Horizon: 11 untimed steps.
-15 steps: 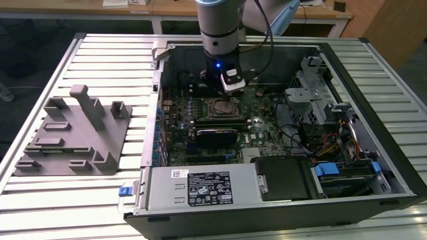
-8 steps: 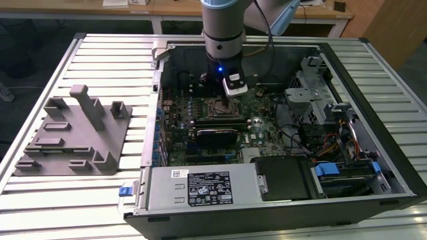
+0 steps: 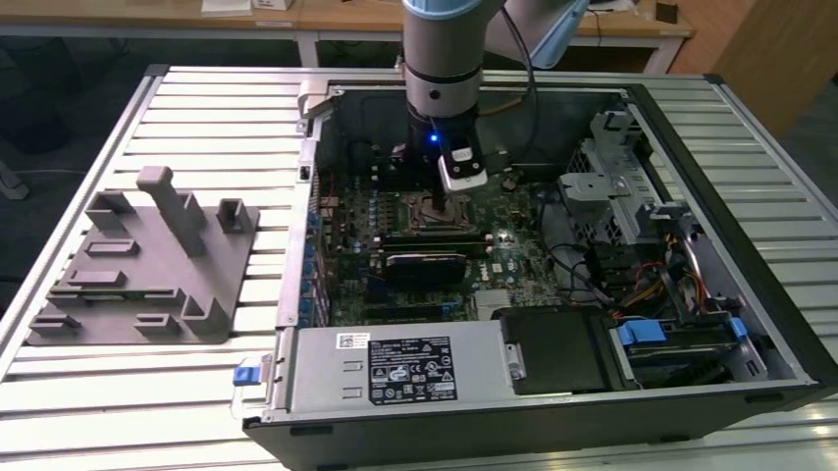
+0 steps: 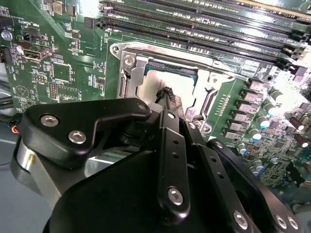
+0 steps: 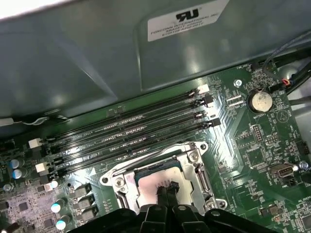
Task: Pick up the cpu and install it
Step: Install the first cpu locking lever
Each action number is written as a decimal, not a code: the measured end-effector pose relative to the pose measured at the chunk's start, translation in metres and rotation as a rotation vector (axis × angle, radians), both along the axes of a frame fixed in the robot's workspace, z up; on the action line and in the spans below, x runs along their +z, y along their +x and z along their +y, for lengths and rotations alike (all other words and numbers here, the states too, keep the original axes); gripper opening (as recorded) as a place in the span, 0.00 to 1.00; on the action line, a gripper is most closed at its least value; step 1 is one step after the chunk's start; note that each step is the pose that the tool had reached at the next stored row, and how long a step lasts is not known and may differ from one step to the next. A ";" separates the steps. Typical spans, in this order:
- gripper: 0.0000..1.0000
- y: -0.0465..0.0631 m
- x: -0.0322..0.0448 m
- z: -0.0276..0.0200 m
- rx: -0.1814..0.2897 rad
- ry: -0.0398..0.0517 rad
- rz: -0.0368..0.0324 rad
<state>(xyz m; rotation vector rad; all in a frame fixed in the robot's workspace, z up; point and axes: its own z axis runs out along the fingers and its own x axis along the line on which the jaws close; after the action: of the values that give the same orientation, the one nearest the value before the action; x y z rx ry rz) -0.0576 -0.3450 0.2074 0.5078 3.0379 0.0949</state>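
Observation:
The cpu (image 4: 167,78) (image 5: 148,185), a small square chip with a silvery-white top, lies flat inside the metal frame of the motherboard socket (image 4: 130,73) (image 5: 190,156). My gripper (image 4: 168,93) (image 5: 166,186) stands right over the chip's middle, its two black fingers pressed together with no gap, their tips at or just above the chip's top; contact cannot be judged. In the exterior view the gripper (image 3: 460,204) reaches down into the open computer case onto the socket (image 3: 433,209). My fingers hide part of the chip.
Rows of black memory slots (image 5: 131,128) run beside the socket. The open case (image 3: 733,324) holds a power supply (image 3: 392,368) along its near edge, and drive cages and cables at the exterior view's right. A grey fixture (image 3: 144,265) stands on the slatted table (image 3: 105,412) at the exterior view's left.

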 end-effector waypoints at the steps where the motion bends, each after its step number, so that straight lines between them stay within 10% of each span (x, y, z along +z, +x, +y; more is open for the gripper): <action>1: 0.11 0.000 0.0000 0.0000 0.000 0.0001 0.0000; 11: 0.11 0.000 0.0161 0.0000 0.000 0.0000 0.0000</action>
<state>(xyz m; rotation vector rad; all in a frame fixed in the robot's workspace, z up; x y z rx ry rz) -0.0576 -0.3451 0.2235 0.5076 3.0379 0.0950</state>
